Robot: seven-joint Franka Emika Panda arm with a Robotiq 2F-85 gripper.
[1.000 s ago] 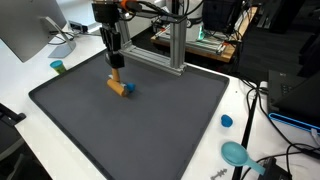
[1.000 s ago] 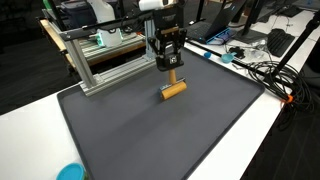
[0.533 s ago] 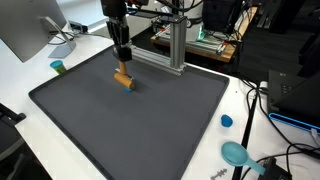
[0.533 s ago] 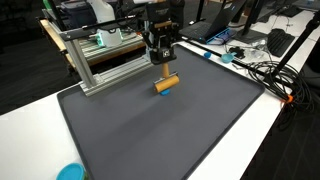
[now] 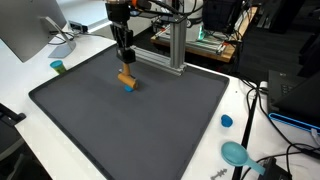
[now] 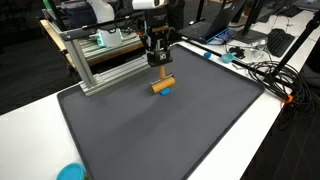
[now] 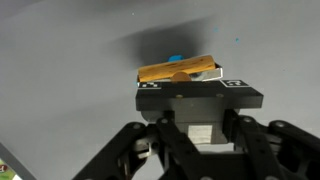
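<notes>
Dark grey mat point(image 5: 130, 120) covers most of a white desk point(image 5: 25, 72), with an aluminium frame point(image 5: 172, 48) standing at the mat's far edge, behind my jaws. A monitor point(image 5: 25, 30) and a teal cup point(image 5: 58, 67) sit off the mat, well apart from the jaws. A blue cap point(image 5: 227, 121) lies on the desk past the opposite edge, also well apart.

Jaw state: partly open and pinching a wooden roller with a handle point(image 5: 125, 77). In both exterior views the roller point(image 6: 161, 85) hangs directly beneath the jaws, a little below their tips, near the frame side of the mat. A soft shadow on the mat in the wrist view suggests that the roller is held clear of the surface, but I cannot confirm the gap.

Governing relation: the roller point(image 7: 178, 70) lies straight ahead of the jaws, a little beyond their tips, not to either side. Its long axis runs side to side across the wrist view with a slight tilt, roughly level with the mat. Both ends reach past the point of grip.

A small blue piece point(image 7: 175, 59) shows just beyond the roller's far face. I cannot tell whether it is joined to the roller or only touches it.
</notes>
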